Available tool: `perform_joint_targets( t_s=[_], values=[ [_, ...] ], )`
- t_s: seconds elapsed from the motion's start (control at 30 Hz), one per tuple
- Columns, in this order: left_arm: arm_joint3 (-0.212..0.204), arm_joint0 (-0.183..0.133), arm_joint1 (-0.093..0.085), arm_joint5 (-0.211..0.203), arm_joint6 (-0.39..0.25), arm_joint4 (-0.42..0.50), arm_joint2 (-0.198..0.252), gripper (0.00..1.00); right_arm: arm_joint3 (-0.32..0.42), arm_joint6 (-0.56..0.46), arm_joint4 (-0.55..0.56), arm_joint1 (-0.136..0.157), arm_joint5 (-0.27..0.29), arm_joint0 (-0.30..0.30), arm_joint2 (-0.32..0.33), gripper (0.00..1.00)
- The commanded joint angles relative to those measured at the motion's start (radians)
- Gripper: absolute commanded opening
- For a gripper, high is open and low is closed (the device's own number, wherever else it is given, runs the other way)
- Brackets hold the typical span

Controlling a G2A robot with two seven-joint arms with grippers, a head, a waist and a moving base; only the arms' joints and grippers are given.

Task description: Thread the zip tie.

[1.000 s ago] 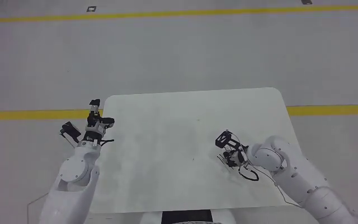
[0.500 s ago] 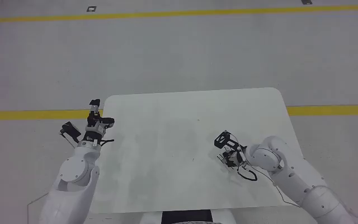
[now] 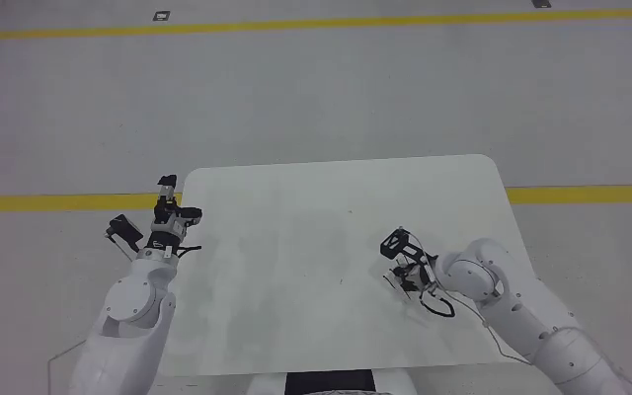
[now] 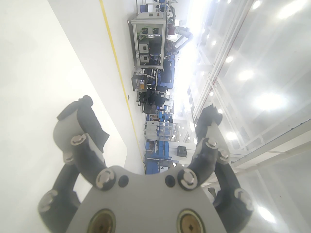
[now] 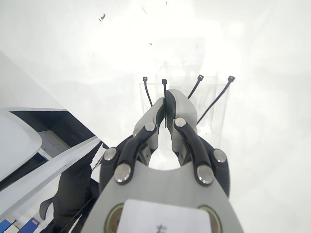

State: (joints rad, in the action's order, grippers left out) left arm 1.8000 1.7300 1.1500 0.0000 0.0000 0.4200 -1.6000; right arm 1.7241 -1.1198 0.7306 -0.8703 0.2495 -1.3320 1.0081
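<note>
From above, the white table [image 3: 296, 197] has the left gripper [image 3: 173, 197] at its 9 o'clock edge. The right gripper [image 3: 398, 275] is over the table at about 4 o'clock from the table's centre, and its arm comes in from 4 o'clock, so that the gripper faces about 10 o'clock. In this view the zip tie is too small to make out.

In the left wrist view, the left gripper's two black fingers [image 4: 85, 122] are spread wide, with nothing between them. One finger is over the rounded edge of the table and the other is past the edge, in front of the room. A yellow floor line [image 4: 114, 49] runs along the table's side.

In the right wrist view, the right gripper's fingers are closed tight on a black zip tie [image 5: 165, 93]. The strip lies flat between the two pads, and its long axis is in line with the fingers. Its square head points away from the wrist and sticks out just past the fingertips. Three other zip ties [image 5: 217, 98] fan out beside it, heads also pointing away, one on one side and two on the other. They stand in a clear holder [image 5: 220, 132] on the table, under the fingertips. A few dark specks [image 5: 103, 16] lie on the table farther off.
</note>
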Motion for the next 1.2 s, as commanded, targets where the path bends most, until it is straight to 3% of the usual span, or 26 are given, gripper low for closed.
perform_joint_targets(
  t_s=[0.0,0.27,0.73,0.87,1.17],
  values=[
    [0.000,0.000,0.000,0.000,0.000,0.000,0.000,1.00,0.012,-0.001,-0.006,0.004,0.001,-0.009,0.017,0.00],
    [0.000,0.000,0.000,0.000,0.000,0.000,0.000,1.00,0.064,0.010,-0.046,0.022,0.011,-0.058,0.100,0.00],
    [0.000,0.000,0.000,0.000,0.000,0.000,0.000,1.00,0.115,0.157,-0.311,0.046,0.038,-0.180,0.305,0.00],
    [0.000,0.000,0.000,0.000,0.000,0.000,0.000,1.00,0.099,0.195,-0.365,0.052,0.091,-0.232,0.355,0.00],
    [0.000,0.000,0.000,0.000,0.000,0.000,0.000,1.00,0.105,0.192,-0.373,0.054,0.091,-0.239,0.359,0.00]
  ],
)
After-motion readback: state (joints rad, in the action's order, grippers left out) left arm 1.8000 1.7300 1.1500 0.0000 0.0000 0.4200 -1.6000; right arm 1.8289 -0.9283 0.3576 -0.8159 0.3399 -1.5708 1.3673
